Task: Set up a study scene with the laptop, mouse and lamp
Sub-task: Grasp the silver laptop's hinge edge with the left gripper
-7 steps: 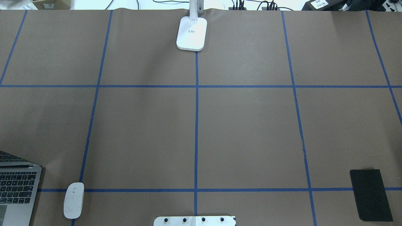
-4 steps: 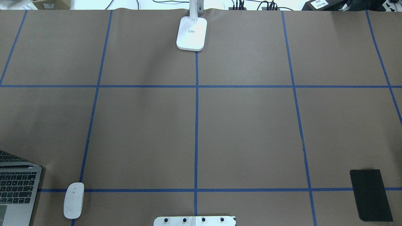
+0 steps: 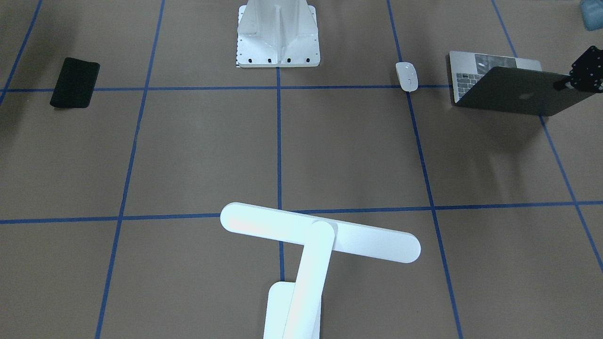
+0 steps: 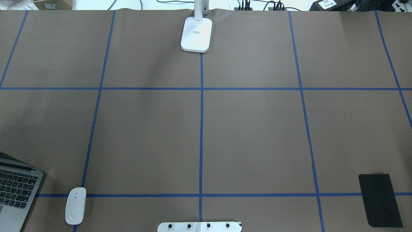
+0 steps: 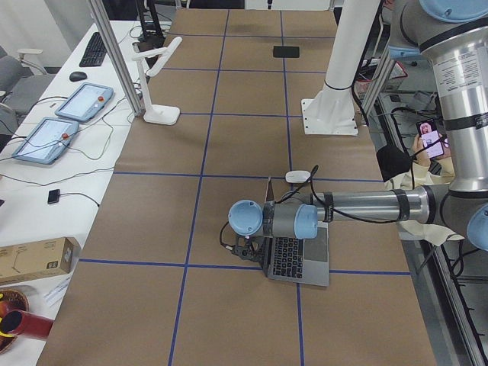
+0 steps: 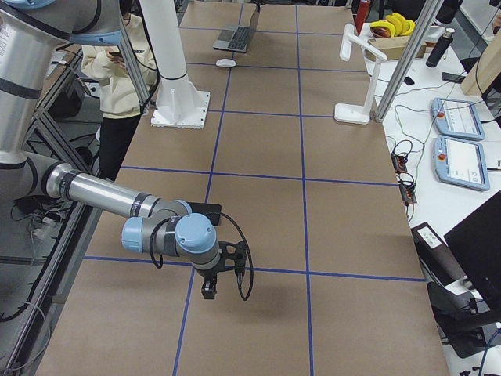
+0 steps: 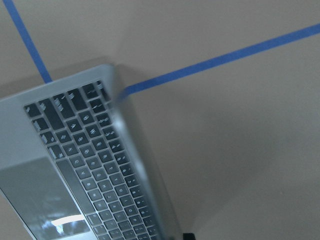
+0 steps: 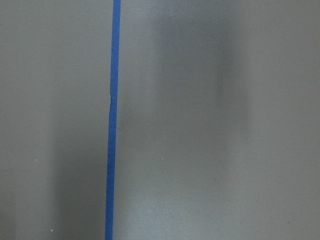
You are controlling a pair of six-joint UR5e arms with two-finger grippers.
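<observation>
Brown paper covers the table [image 4: 257, 129], gridded in blue tape [image 4: 201, 129]. The laptop [image 3: 513, 92] stands open at the robot's left end, the left hand [image 3: 577, 77] at its lid corner (its grip can't be made out), and the mouse [image 3: 406, 75] just beside. The lamp [image 3: 320, 235] stands mid far edge. The right hand [image 6: 209, 291] hovers over paper, fingers wide open. Teach pendants [image 5: 84, 101] lie beyond the table.
</observation>
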